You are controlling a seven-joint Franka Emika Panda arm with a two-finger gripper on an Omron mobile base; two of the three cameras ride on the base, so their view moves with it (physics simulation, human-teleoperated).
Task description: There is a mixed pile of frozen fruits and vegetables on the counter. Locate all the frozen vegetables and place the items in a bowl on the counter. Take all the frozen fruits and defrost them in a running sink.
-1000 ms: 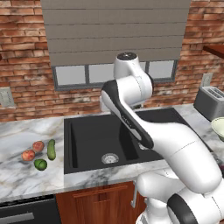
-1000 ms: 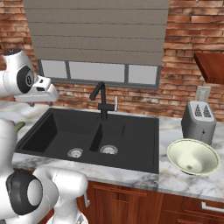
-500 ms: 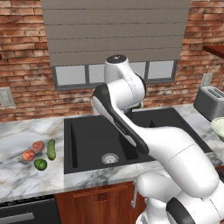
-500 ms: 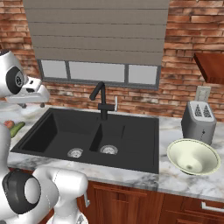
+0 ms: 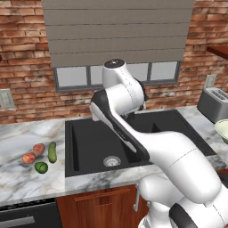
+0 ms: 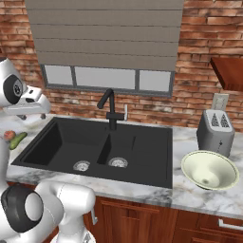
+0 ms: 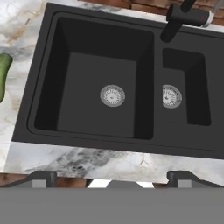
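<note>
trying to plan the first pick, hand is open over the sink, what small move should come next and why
Probably swing the open hand further left, toward the pile on the counter. The hand view looks down into the empty sink, with the cucumber just at its left edge, and the two peaches and the round green item lie untouched left of the basin.

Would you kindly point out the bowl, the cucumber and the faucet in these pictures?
bowl (image 6: 191, 167): right base view, on its near-left rim.
cucumber (image 5: 52, 152): left base view, mid-length.
faucet (image 6: 112, 114): right base view, on its upright stem.
</note>
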